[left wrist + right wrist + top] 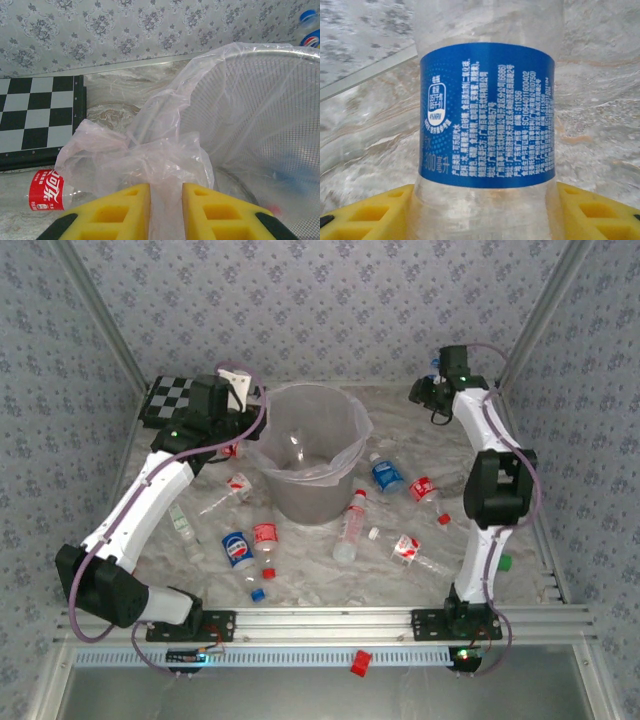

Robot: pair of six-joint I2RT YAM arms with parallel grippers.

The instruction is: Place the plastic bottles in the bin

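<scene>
On the blue-labelled bottle (486,115) you can read small white Chinese print, long strings of digits and a faint "300" set upright. The red-labelled bottle (46,190) carries Coca-Cola's white Chinese script.

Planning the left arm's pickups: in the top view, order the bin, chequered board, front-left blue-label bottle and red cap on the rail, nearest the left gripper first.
From the left gripper:
1. bin, at its fingertips
2. chequered board, just left
3. blue-label bottle, towards the front
4. red cap, on the front rail
</scene>
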